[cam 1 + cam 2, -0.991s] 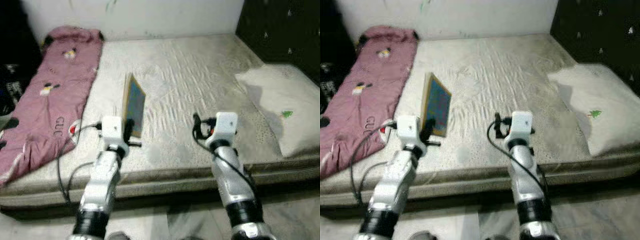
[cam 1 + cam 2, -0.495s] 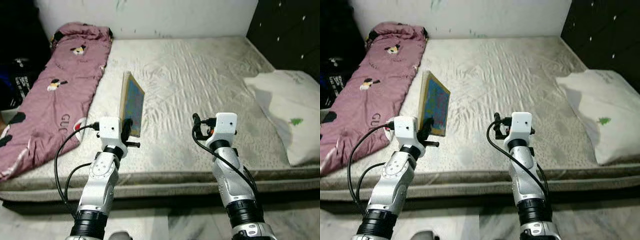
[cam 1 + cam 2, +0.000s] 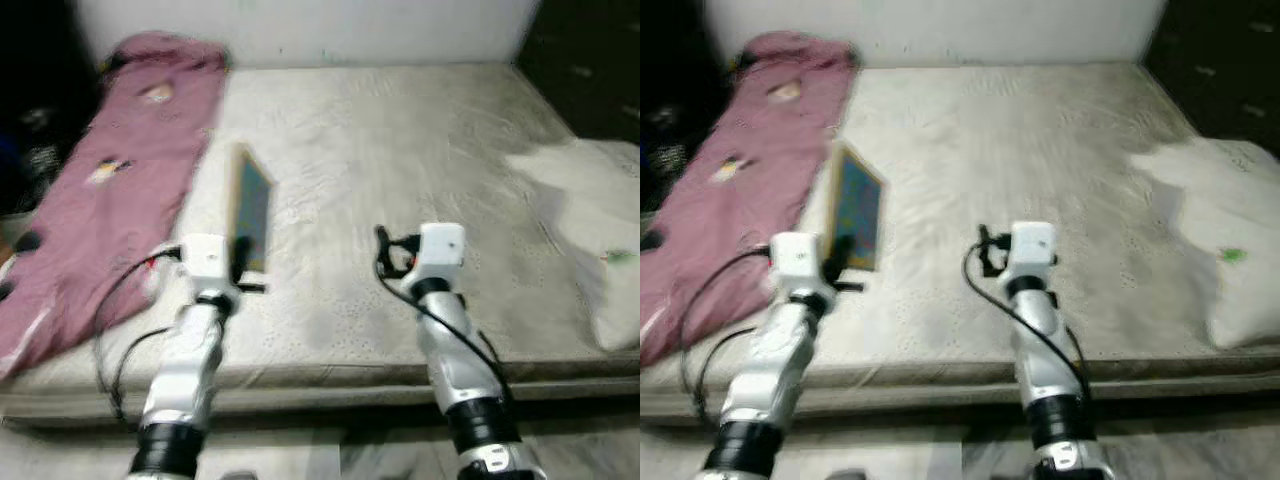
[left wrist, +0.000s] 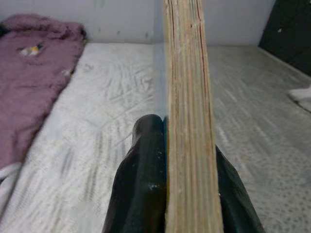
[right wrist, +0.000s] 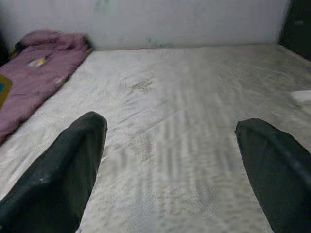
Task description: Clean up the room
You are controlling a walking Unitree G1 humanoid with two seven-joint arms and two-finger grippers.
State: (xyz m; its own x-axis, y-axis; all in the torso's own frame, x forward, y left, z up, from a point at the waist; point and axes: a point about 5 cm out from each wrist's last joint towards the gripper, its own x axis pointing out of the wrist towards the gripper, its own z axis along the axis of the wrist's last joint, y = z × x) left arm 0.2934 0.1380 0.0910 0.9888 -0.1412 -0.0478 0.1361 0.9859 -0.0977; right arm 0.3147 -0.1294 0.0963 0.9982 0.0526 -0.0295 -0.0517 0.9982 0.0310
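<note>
Swinging a little and blurring, my head view is now showing the book [image 3: 250, 212] more edge-on than half a second ago. I am seeing my left pincer [image 4: 167, 170] clamping the book upright by its lower edge above the near left part of the bed [image 3: 400, 130], beside the pink blanket [image 3: 110, 190]. I am keeping my right pincer [image 5: 170, 160] spread wide with nothing in it, over the mattress, with the white pillow [image 3: 600, 230] lying further right

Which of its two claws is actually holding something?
The left gripper: its fingers are clamped on an upright book. The right gripper hangs open over the mattress.
</note>
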